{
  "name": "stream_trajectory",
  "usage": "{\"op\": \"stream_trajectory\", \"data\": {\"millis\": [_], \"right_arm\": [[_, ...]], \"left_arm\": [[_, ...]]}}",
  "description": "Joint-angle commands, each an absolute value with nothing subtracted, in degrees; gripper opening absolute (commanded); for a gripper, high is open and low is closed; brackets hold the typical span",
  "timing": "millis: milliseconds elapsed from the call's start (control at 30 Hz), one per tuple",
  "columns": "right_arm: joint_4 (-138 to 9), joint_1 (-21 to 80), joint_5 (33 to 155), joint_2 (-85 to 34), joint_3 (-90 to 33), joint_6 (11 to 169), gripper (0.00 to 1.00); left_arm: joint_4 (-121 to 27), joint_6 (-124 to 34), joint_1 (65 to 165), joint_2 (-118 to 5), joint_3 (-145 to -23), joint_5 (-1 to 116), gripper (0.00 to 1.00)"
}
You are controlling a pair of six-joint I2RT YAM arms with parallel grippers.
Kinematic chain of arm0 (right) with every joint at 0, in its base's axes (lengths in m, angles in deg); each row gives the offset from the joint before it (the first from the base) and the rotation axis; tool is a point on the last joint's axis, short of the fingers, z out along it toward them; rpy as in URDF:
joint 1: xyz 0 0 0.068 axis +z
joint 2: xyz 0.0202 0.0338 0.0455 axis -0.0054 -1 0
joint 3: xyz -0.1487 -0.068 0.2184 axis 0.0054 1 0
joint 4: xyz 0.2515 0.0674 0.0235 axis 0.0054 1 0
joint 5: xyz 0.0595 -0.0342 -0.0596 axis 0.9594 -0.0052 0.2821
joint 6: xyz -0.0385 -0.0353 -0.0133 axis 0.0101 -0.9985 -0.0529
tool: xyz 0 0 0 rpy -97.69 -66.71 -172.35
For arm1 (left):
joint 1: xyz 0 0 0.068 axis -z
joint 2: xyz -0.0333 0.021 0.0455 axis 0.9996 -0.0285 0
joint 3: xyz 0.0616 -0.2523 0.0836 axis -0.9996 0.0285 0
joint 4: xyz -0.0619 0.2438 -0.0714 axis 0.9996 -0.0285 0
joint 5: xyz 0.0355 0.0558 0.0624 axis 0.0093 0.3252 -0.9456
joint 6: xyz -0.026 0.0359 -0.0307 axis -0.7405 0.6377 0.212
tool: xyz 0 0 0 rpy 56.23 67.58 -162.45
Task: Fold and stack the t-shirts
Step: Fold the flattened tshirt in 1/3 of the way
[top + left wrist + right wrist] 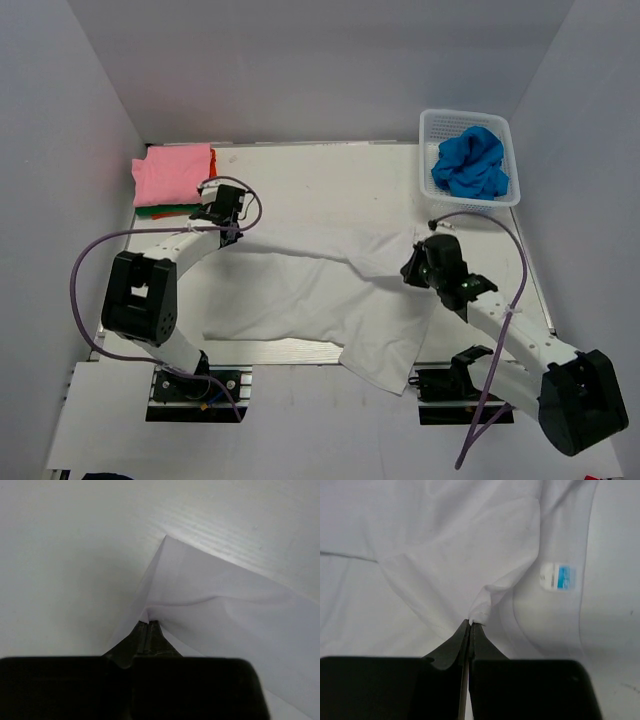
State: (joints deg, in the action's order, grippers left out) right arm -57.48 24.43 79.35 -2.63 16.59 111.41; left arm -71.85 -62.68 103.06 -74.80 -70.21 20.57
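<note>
1. Table (330, 170): the white t-shirt (300, 290) is spread wide and rumpled across the near half. One flap hangs over the near edge between the two arm bases.
2. Step in hand, as I read it: making the first fold in the white t-shirt. Its far side is already folded over the body.
3. Folded stack (172, 175) at the far left corner, pink on top, with slivers of orange-red and green under it. It lies just beyond the left wrist, apart from the white cloth.
4. Basket (432, 125) at the far right corner holds the blue t-shirt (470, 165), bunched and not yet handled.
5. Left gripper (148, 624): jaws closed tight, pinching a corner or hem of the white cloth. The cloth fans away from the tips over bare table. From above, this pinch is at the shirt's far left end.
6. Right gripper (471, 624): jaws likewise closed, with a small tuft of white cloth between the tips. This is the shirt's right side, near the collar.
7. Neck label (559, 576), small and blue, sits just right of and beyond the right pinch.
8. Next move calls for releasing both pinches. The hanging flap must come onto the table. Uneven release would likely skew the shirt.
</note>
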Motion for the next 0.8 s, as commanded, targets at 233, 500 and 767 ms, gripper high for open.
{"op": "stream_trajectory", "data": {"millis": [233, 500, 767], "right_arm": [[-59.3, 30.6, 76.6, 10.6, 28.6, 120.6, 0.58], [-62.2, 30.8, 73.4, 3.6, 18.5, 114.7, 0.9], [-74.1, 30.5, 73.9, -13.3, 12.3, 113.1, 0.9]], "left_arm": [[-87.7, -78.3, 102.7, -66.4, -65.9, 17.3, 0.91], [-86.8, -75.7, 103.8, -60.7, -72.1, 22.5, 1.0], [-77.1, -72.5, 103.8, -67.5, -70.1, 31.5, 1.0]]}}
